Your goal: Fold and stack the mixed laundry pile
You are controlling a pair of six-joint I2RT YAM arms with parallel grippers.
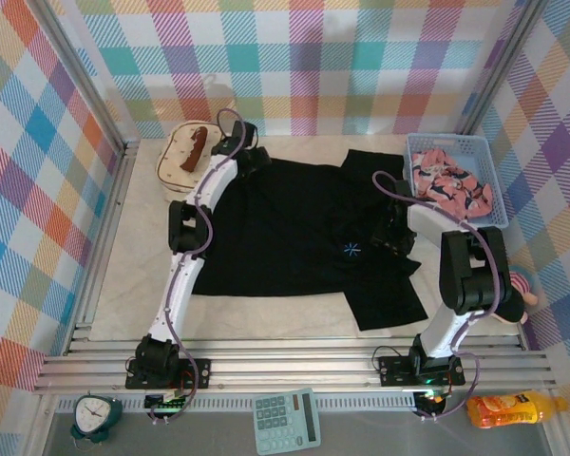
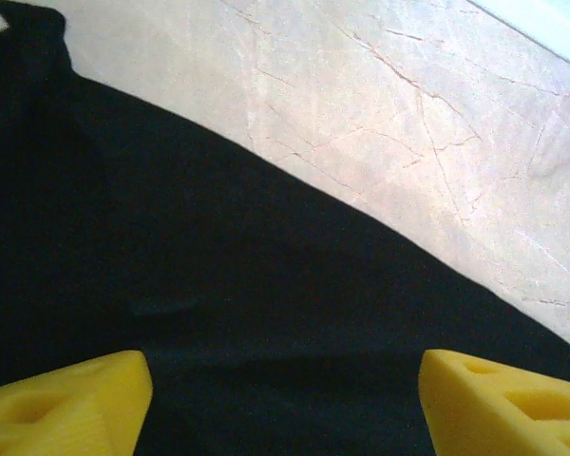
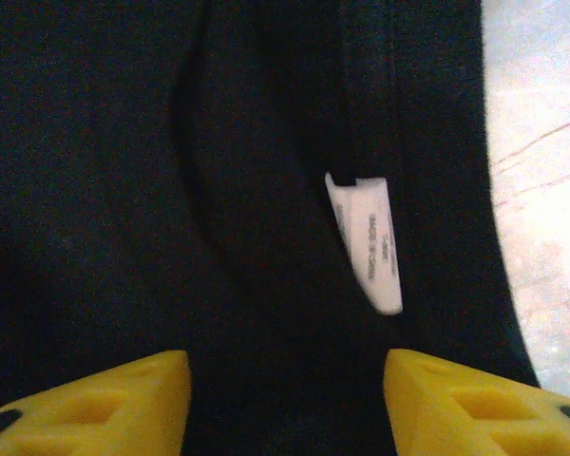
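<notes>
The shirt (image 1: 285, 228) is plain black, with a small blue mark (image 1: 350, 249). At two o'clock is a light-blue basket (image 1: 446, 141); the garment (image 1: 451, 185) in it is pink with navy and white shapes.

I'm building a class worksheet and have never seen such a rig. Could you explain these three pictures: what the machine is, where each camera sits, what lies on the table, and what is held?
The machine is two robot arms bolted side by side at the table's near edge, each ending in a two-finger gripper with yellow fingertips. One picture looks down from above and behind them; the other two come from cameras on the wrists, looking past the fingers. A black shirt lies spread on the table. A pink patterned garment sits in a light-blue basket far right, and a cream bag lies far left. The left gripper and the right gripper both stand open over the shirt, the right one near its white label. Neither holds anything.
</notes>
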